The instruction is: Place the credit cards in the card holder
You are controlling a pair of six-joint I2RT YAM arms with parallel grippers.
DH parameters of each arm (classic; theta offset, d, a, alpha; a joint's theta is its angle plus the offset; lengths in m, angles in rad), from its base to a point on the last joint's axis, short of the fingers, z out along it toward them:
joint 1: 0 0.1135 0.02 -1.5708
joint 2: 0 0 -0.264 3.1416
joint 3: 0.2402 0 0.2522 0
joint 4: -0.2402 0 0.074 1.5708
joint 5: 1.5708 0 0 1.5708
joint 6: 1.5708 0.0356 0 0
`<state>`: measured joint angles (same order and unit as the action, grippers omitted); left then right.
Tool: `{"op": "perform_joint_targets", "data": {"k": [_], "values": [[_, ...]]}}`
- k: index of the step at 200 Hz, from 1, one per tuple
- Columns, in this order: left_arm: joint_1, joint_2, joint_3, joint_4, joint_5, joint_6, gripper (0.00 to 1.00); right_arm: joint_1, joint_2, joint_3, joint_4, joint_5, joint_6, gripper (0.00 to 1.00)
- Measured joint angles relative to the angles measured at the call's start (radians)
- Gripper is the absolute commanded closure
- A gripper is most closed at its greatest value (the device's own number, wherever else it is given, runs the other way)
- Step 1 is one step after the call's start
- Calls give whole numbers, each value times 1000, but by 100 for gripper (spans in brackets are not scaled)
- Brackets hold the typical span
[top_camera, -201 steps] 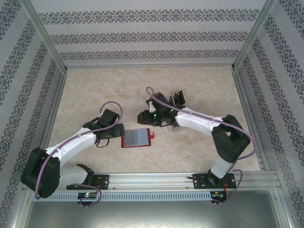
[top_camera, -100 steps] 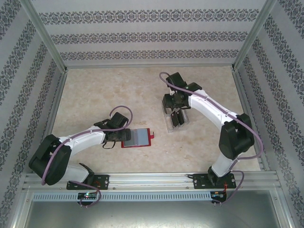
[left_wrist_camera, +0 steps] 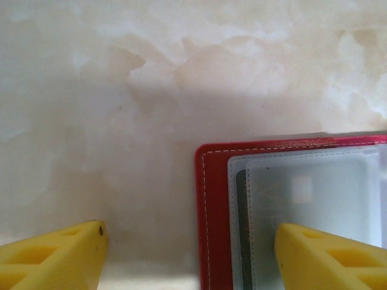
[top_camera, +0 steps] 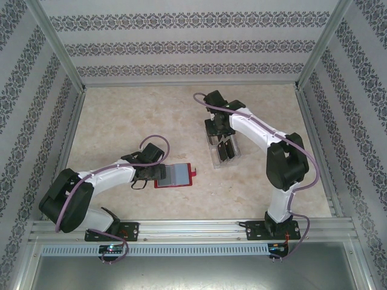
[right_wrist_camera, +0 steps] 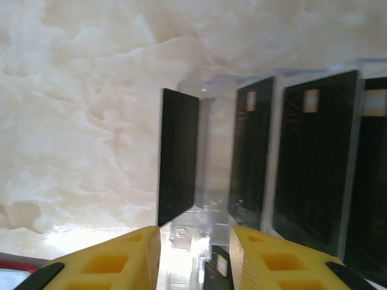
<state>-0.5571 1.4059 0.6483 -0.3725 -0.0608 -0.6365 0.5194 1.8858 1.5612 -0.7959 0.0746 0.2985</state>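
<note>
My left gripper (left_wrist_camera: 190,244) gapes wide across the open red card holder (left_wrist_camera: 211,181), at its left edge. My right gripper (right_wrist_camera: 195,241), narrowly parted, faces the clear rack (right_wrist_camera: 213,181), where the dark credit cards (right_wrist_camera: 178,157) stand upright in slots.

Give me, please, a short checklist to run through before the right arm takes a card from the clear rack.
1. The card holder lies open, inside up: ok.
2. The left gripper is open and straddles the card holder's edge: ok. Whether it presses it down: cannot tell.
3. The credit cards stand upright in the clear rack: ok.
4. The right gripper is open, its gap roughly in line with the end card: ok.
5. The right gripper is clear of the rack's wall: cannot tell.
</note>
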Motion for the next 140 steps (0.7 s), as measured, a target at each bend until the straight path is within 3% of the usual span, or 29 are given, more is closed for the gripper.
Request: {"op": "perform_joint_targets", "data": {"k": [68, 140], "values": [[0, 2, 0, 0, 0, 0, 26, 41, 177, 161, -57, 42, -22, 65], [0, 2, 0, 1, 0, 0, 26, 41, 232, 202, -107, 87, -45, 78]]}}
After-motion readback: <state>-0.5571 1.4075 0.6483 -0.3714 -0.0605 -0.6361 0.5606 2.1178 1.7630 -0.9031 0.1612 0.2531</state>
